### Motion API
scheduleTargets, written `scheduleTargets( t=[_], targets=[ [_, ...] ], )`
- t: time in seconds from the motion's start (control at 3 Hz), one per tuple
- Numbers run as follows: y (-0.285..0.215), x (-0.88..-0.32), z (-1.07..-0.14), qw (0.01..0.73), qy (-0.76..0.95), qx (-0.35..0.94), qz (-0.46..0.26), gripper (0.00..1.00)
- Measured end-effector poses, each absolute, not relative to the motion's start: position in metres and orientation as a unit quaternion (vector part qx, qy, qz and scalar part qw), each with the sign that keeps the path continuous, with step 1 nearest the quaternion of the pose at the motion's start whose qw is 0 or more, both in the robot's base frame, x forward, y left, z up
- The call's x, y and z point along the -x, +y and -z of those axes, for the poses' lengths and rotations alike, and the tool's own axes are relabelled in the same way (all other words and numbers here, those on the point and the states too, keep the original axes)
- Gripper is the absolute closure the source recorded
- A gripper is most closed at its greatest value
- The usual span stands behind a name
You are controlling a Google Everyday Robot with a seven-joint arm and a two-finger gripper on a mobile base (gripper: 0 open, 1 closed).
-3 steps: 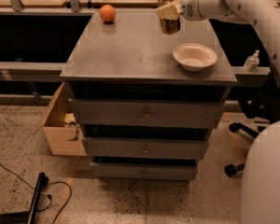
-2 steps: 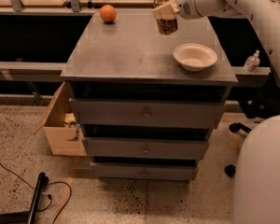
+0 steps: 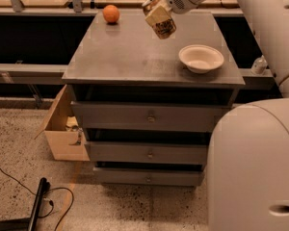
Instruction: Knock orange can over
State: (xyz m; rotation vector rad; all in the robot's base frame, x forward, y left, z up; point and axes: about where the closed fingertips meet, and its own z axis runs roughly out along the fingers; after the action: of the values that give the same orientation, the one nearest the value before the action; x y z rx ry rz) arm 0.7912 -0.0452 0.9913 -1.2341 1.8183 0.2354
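The orange can [image 3: 160, 21] is held tilted above the cabinet [image 3: 125, 52] top, the gripper [image 3: 153, 4] at its upper end. The gripper is closed on the can

Jaws at tilted orange can [image 3: 160, 21] over cabinet [image 3: 130, 52]

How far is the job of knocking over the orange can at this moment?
Done: the gripper is at the top of the orange can, near the back of the cabinet top. In hand: the can is tilted, not upright. Left: it does not yet lie flat on its side.
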Motion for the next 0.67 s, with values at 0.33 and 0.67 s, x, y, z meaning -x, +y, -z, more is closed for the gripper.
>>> scheduleTargets(
  t=[0.33,0.67],
  targets=[
    [-0.025,-0.785,-0.982,0.408,0.722,0.555,-0.066,1.0],
    [-0.007,-0.78,-0.971,0.372,0.706,0.601,-0.046,1.0]
  ],
)
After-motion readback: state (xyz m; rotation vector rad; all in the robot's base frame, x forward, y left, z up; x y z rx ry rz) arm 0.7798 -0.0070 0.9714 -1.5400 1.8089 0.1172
